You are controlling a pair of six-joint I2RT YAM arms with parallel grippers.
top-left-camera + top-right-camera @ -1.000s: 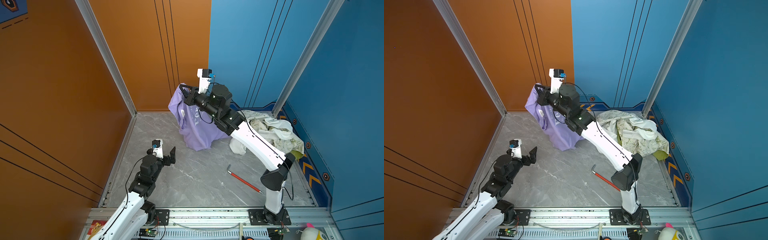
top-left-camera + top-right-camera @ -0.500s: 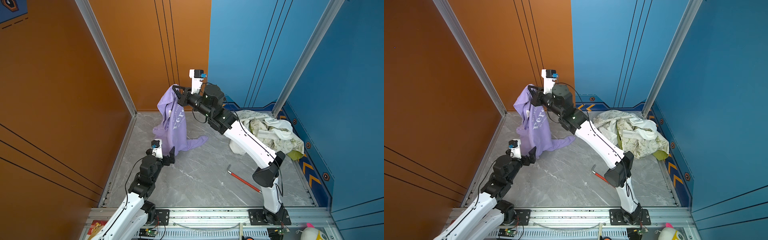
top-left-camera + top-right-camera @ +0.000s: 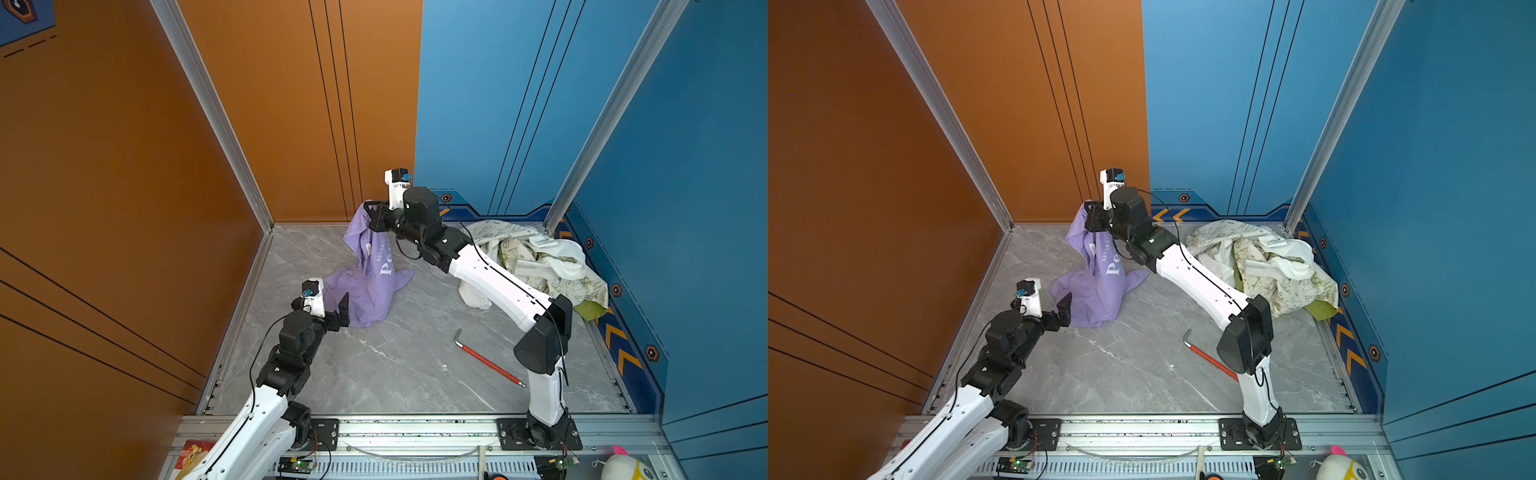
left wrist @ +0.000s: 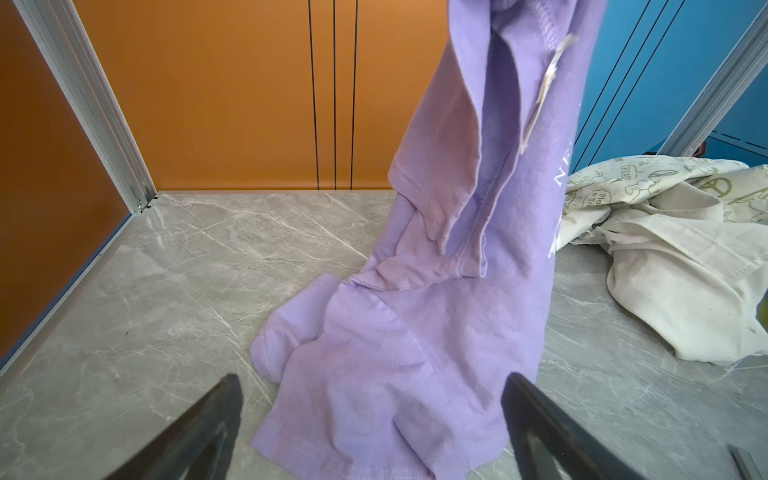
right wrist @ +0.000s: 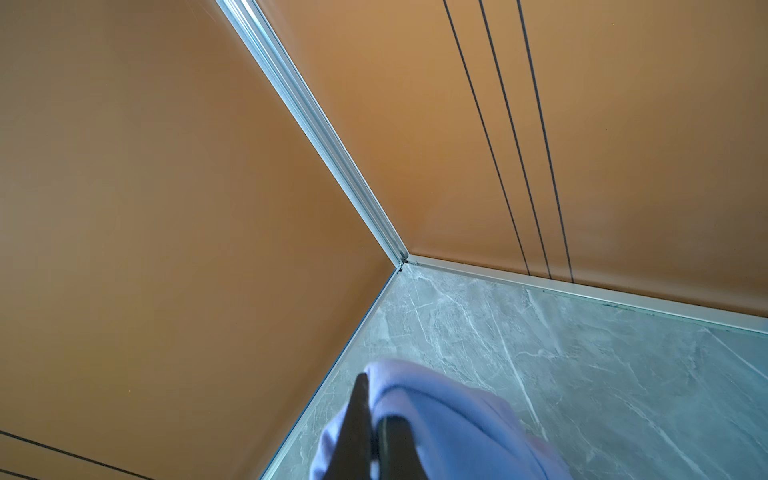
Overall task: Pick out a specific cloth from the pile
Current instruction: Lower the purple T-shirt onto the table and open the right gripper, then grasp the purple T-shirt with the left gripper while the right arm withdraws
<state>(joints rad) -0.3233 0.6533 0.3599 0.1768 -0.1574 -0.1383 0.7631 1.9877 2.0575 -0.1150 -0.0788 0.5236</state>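
Observation:
The cloth (image 3: 374,286) is lilac with white lettering. It hangs from my right gripper (image 3: 371,214), which is shut on its top edge near the back wall, and its lower half lies spread on the grey floor. It shows the same way in both top views (image 3: 1100,291). The right wrist view shows the right gripper (image 5: 374,415) pinching a lilac fold (image 5: 449,407). My left gripper (image 3: 328,309) (image 3: 1048,309) stands open at the cloth's near hem. In the left wrist view its fingertips straddle the hem (image 4: 374,415) without gripping. The pile (image 3: 536,262) (image 3: 1262,266) (image 4: 665,232) of cream and white cloths lies in the back right corner.
A red-handled hex key (image 3: 486,361) (image 3: 1208,357) lies on the floor to the right of the middle. Orange walls close the left and back, blue walls the right. An aluminium rail (image 3: 415,428) runs along the front, with a plush toy (image 3: 623,467) beyond it.
My right gripper came lower with the cloth, and the cloth's bottom settled onto the floor in front of the left gripper. The left arm stayed still.

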